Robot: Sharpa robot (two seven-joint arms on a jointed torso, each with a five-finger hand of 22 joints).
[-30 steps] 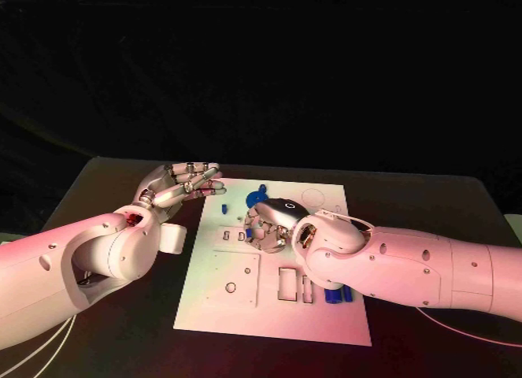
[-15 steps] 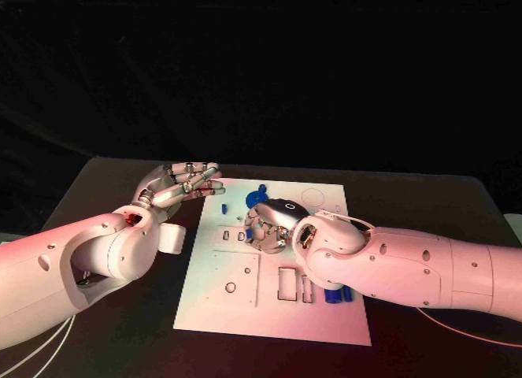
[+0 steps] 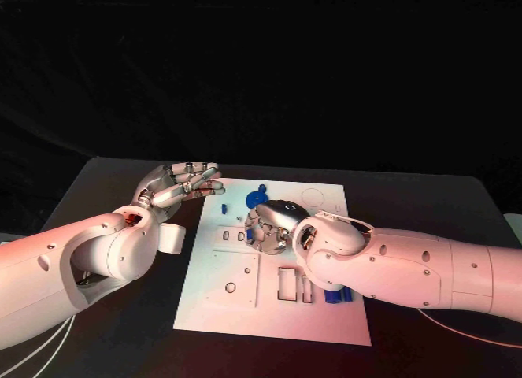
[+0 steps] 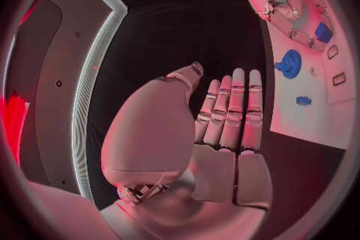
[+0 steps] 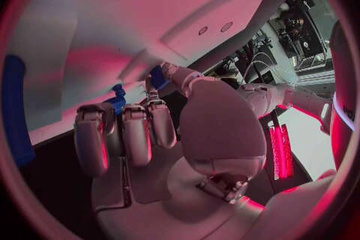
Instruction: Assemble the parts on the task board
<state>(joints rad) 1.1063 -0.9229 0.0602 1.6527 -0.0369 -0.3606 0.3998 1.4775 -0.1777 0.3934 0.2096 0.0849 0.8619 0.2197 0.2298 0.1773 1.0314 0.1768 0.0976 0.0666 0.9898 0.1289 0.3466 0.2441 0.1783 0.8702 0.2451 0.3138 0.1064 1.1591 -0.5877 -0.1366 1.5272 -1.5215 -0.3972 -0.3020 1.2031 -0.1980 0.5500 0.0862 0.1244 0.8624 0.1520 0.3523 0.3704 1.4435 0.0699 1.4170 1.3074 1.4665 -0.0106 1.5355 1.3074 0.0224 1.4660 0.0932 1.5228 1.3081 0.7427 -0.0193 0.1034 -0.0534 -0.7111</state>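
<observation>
While the right hand (image 3: 270,228) hangs low over the middle of the white board (image 3: 249,311), its fingers curl downward with something blue at their tips; whether they truly grip that small piece (image 5: 117,99) I cannot tell from these pictures, though it looks like a pinch. Doing this step well probably means keeping the wrist steady, lining the piece up squarely over its slot and pressing straight down, not sideways, so it does not jam or tip. Just behind that hand's wrist, two blue pegs (image 3: 338,294) lie on the board's near right side, waiting. Beyond its fingertips sit a flat round blue part (image 3: 256,194) and a tiny blue bit (image 3: 224,209). Off the board's far left edge, the left hand (image 3: 181,186) floats with fingers straight and together, palm empty, holding nothing. Its own wrist camera confirms that bare palm and shows the round part from the side; the right wrist camera gives the close look at the blue piece by the fingertips, which the head camera also shows.
</observation>
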